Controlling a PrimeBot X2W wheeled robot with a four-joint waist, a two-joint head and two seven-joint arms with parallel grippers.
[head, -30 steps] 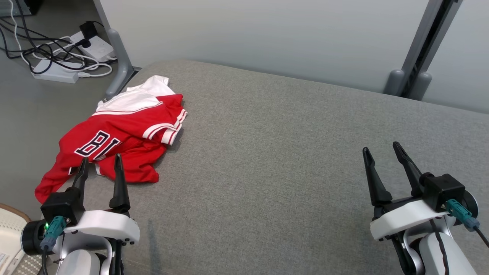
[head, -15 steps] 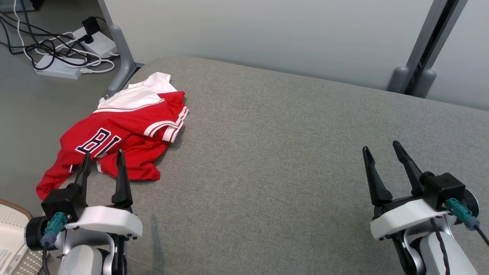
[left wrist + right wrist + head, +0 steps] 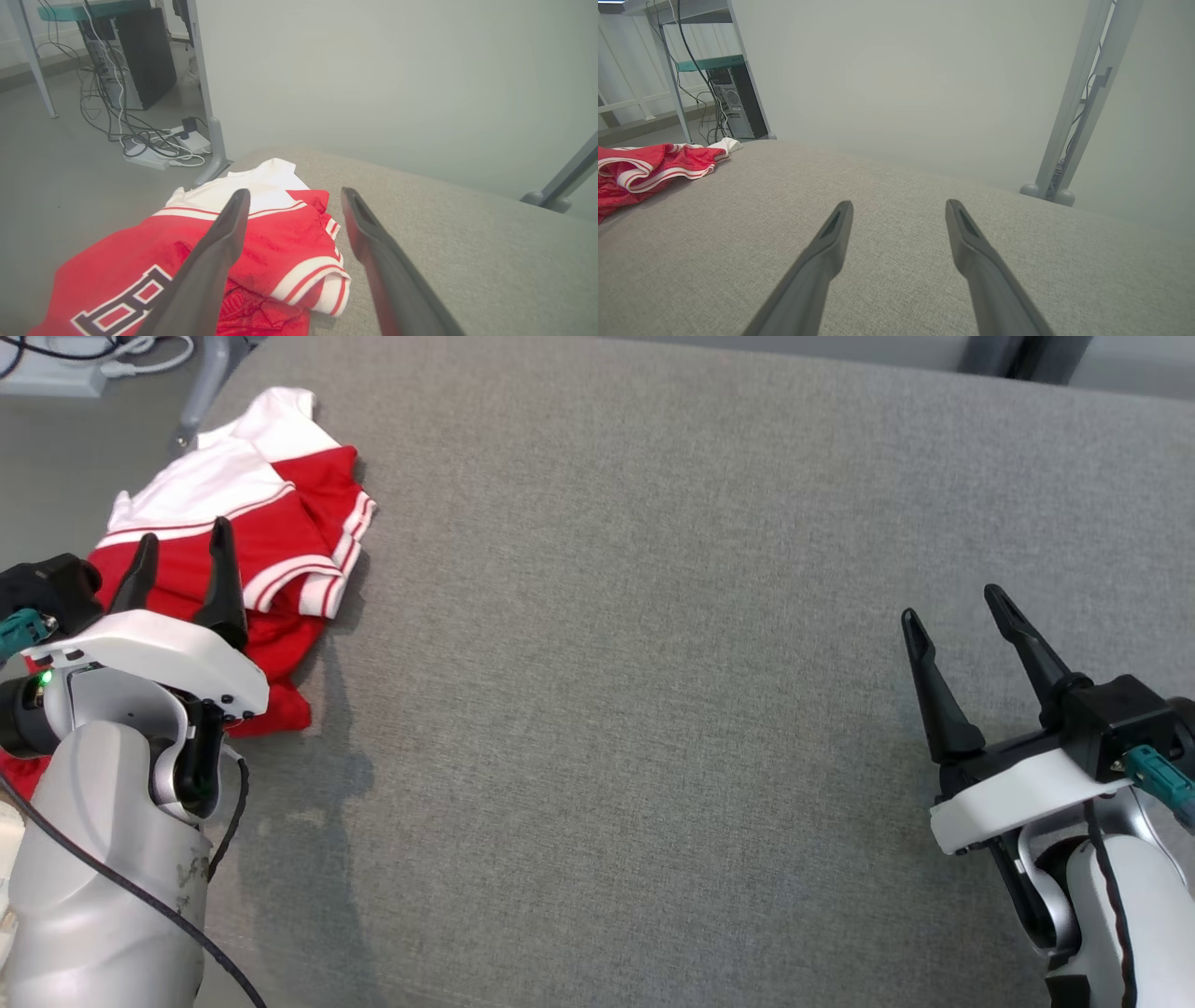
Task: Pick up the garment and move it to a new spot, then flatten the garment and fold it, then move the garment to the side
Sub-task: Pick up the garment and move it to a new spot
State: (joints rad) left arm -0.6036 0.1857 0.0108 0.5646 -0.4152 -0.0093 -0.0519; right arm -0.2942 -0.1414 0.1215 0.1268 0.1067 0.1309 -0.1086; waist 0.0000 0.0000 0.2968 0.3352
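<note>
Nearest, at four o'clock in the head view, the right gripper (image 3: 950,601) hangs over the bare grey padded surface (image 3: 653,663), jaws wide apart and holding nothing. At nine o'clock the left gripper (image 3: 185,529) is likewise spread wide and empty, its tips above the red and white garment (image 3: 280,537), which lies crumpled at ten o'clock by the surface's left edge. To lift it well, I judge: descend on a bunched fold near the striped cuff (image 3: 322,284), pinch several layers, not the padding, and rise before carrying. Beyond, at eleven o'clock, cables (image 3: 140,140) lie on the floor
</note>
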